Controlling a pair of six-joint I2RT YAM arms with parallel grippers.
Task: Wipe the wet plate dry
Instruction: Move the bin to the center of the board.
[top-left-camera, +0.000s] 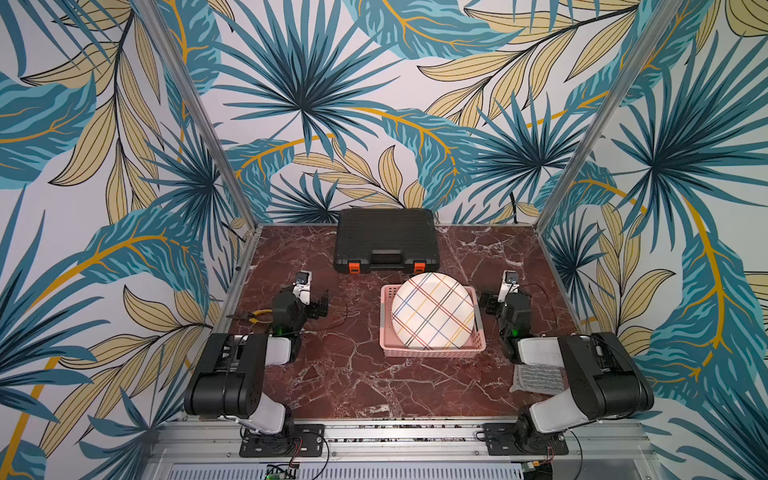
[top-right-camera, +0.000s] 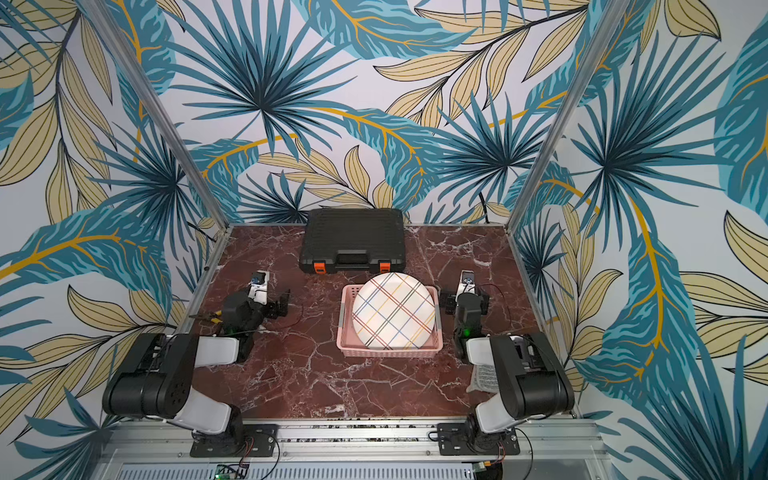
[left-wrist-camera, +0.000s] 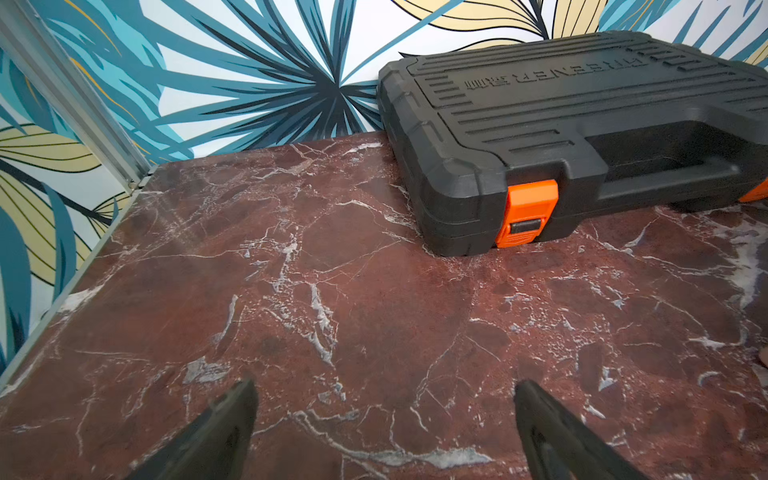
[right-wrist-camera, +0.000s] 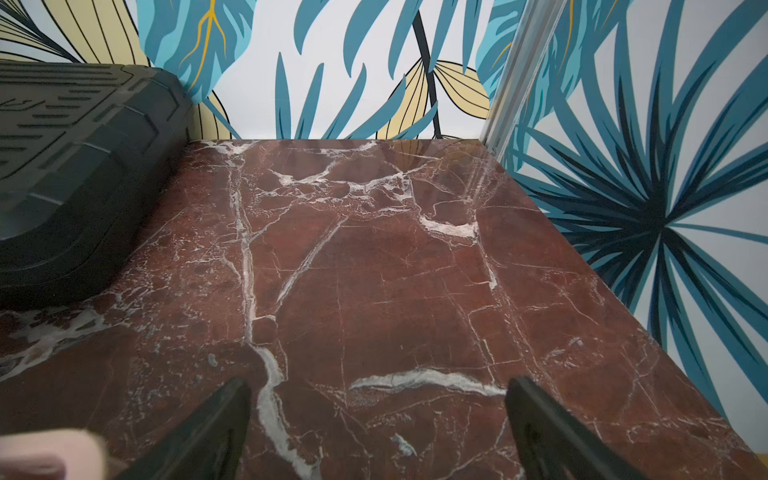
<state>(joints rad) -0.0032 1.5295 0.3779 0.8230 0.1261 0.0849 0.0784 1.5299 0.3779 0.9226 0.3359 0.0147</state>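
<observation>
A white plate (top-left-camera: 432, 309) with coloured crossing lines leans tilted in a pink basket (top-left-camera: 432, 354) right of the table's middle; both top views show it (top-right-camera: 392, 309). A grey-and-white patterned cloth (top-left-camera: 538, 380) lies flat near the front right, partly under the right arm. My left gripper (top-left-camera: 319, 305) hovers low, left of the basket and apart from it. It is open over bare marble (left-wrist-camera: 384, 385). On the basket's other side my right gripper (top-left-camera: 489, 303) is open too, nothing between its fingers (right-wrist-camera: 377, 382).
A shut black tool case (top-left-camera: 386, 241) with orange latches stands at the back centre. Yellow-handled pliers (top-left-camera: 257, 316) lie by the left edge beside the left arm. Metal frame posts rise at the back corners. A pink basket corner (right-wrist-camera: 41, 453) shows near the right gripper.
</observation>
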